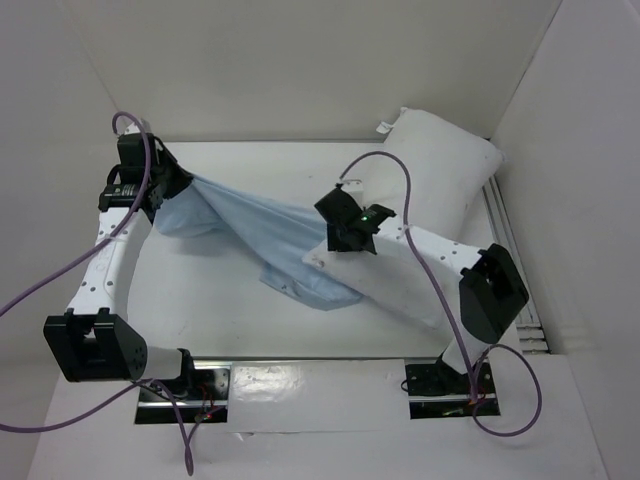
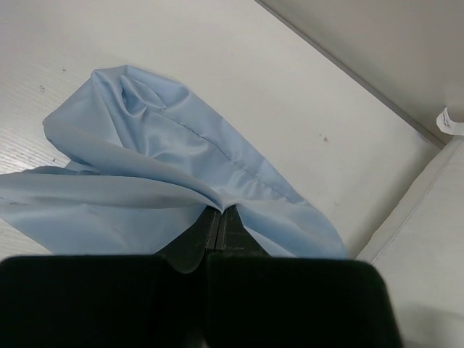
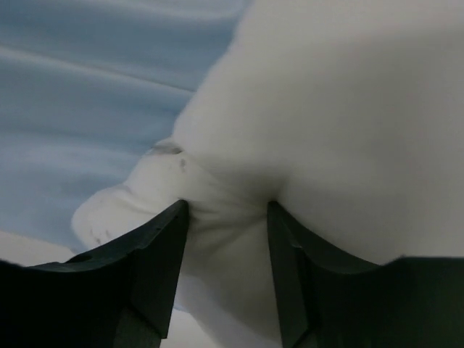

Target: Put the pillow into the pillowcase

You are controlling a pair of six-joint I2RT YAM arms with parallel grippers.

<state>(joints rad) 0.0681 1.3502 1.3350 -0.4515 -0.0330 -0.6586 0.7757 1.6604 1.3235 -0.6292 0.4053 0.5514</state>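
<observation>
Right gripper (image 3: 226,210) closing on pillow (image 3: 326,109), arm angled left, left gripper (image 2: 220,219) clamping pillowcase (image 2: 145,145)

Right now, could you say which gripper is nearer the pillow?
Right: the right gripper straddles a fold of the pillow; the left gripper, shut on the pillowcase, is apart.

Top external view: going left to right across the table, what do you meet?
left gripper, shut on the pillowcase's edge → pillowcase → pillow
</observation>
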